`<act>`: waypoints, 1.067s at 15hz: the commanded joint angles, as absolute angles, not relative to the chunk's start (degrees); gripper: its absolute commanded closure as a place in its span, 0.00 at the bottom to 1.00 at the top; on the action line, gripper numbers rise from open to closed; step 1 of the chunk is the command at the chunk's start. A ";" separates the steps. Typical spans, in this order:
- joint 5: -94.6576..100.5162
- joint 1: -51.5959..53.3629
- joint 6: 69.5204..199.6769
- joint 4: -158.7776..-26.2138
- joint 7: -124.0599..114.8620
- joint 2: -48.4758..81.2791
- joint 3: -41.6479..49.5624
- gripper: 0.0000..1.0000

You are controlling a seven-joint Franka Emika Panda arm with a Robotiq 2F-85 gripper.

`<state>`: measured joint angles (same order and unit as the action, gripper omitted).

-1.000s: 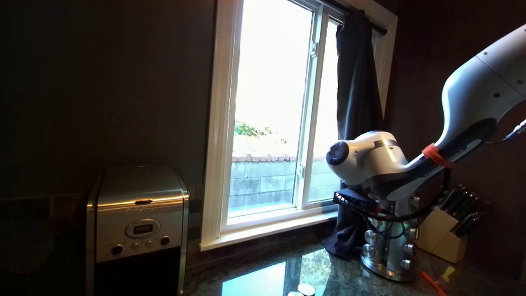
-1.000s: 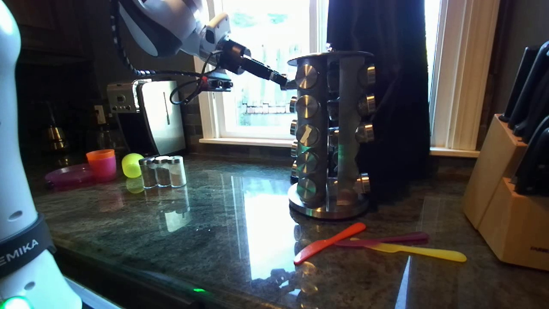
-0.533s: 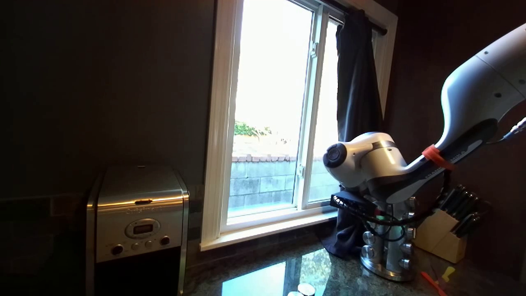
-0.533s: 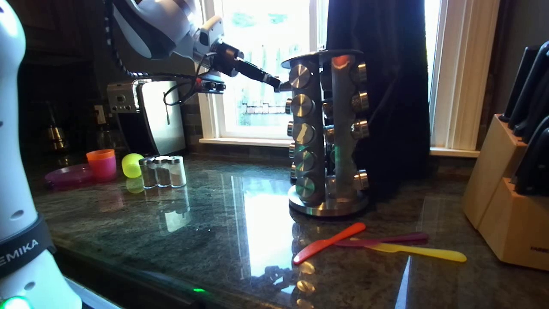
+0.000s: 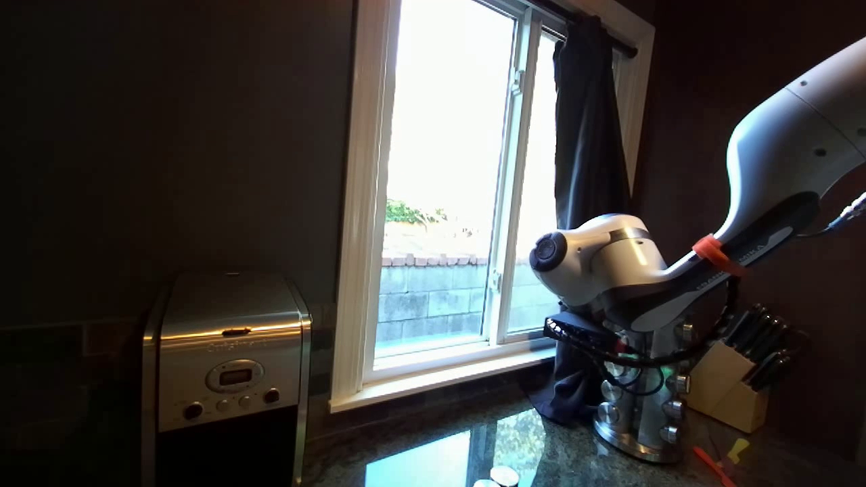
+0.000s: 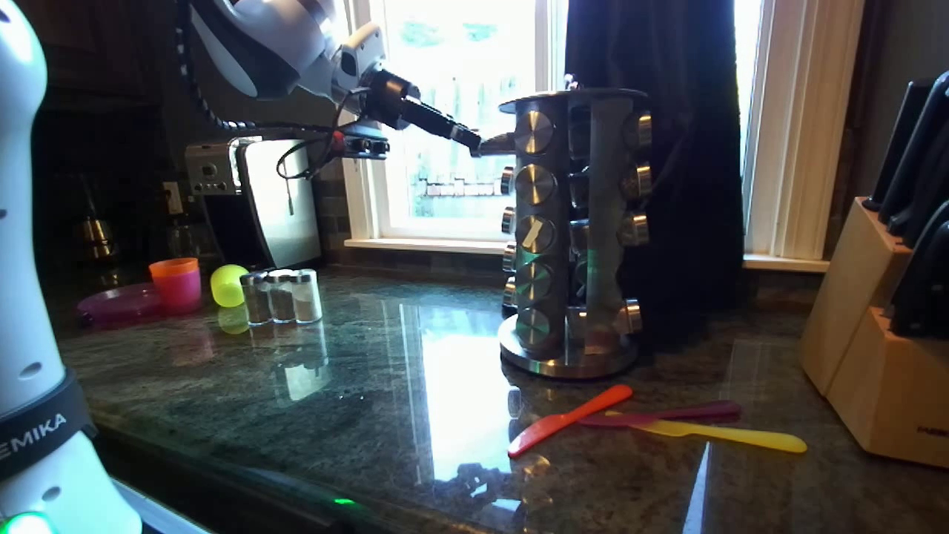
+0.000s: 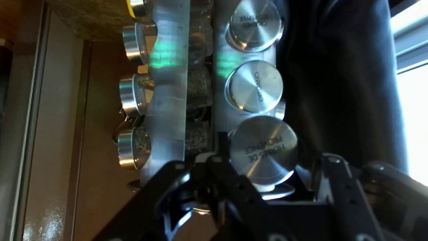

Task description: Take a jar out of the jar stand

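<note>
The jar marked Herbes de Provence [image 7: 264,147] is up at the top tier of the jar stand [image 6: 609,185], and to my eye it is partly out of its slot: its lid stands farther forward than those of the oregano jar [image 7: 256,86] and the crushed red pepper jar [image 7: 256,21] below it, and a bit of its body seems to show between lid and stand. The gripper [image 6: 475,144] looks clenched around it, jaws to either side of the lid. So the reach and the grasp look done, and the pull, by my judgement, is only part done. How much of the jar sits inside the stand I can't tell from here. What is left is to bring it fully clear, ideally without dragging the tall stand over, and then to hold it free. The stand has its base on the counter [image 6: 356,437], near an orange knife [image 6: 569,421], with a wooden knife block [image 6: 852,319] apart from it. Well away, three loose jars [image 6: 282,298] stand side by side; whether they belong to this stand I can't say.
</note>
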<state>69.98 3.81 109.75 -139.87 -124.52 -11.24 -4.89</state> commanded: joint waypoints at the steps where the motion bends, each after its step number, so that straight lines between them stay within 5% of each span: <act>1: 67.31 4.99 110.11 -140.71 -124.53 -12.16 -5.26 0.75; 11: 67.23 7.56 110.08 -141.57 -123.70 -13.55 -7.64 0.75; 16: 52.29 8.94 116.60 -141.94 -105.58 -21.24 -5.66 0.75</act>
